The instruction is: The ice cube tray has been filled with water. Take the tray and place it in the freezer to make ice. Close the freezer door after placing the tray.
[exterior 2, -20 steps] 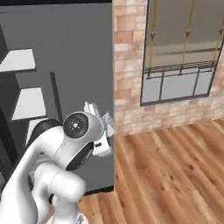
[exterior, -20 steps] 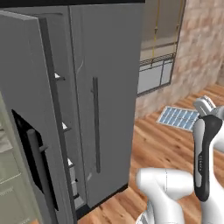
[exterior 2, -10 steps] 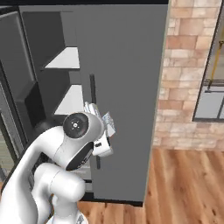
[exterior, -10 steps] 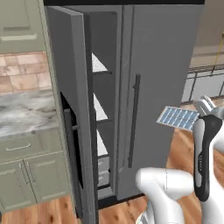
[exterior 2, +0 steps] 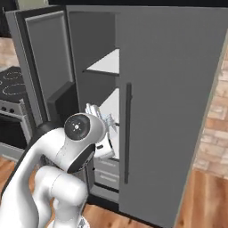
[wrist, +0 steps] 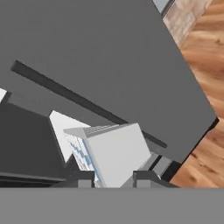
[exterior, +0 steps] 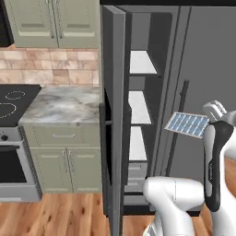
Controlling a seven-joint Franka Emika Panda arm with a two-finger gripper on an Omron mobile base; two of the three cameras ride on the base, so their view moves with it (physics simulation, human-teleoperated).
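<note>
Ice cube tray (exterior: pixel 187 125) held aloft in the fingers (wrist: pixel 114 178), which are nearly closed and clamp its near edge; grid of water (exterior: pixel 184 123) cells faces up, tray tilted to one side. It hangs in front of the plain grey door, just beside the freezer (exterior: pixel 138 138) opening, not yet inside. Freezer door (exterior: pixel 114 124) stands swung wide, leaving white shelves (exterior: pixel 138 107) exposed. Judgement: carry phase; tray needs moving left toward a shelf.
</note>
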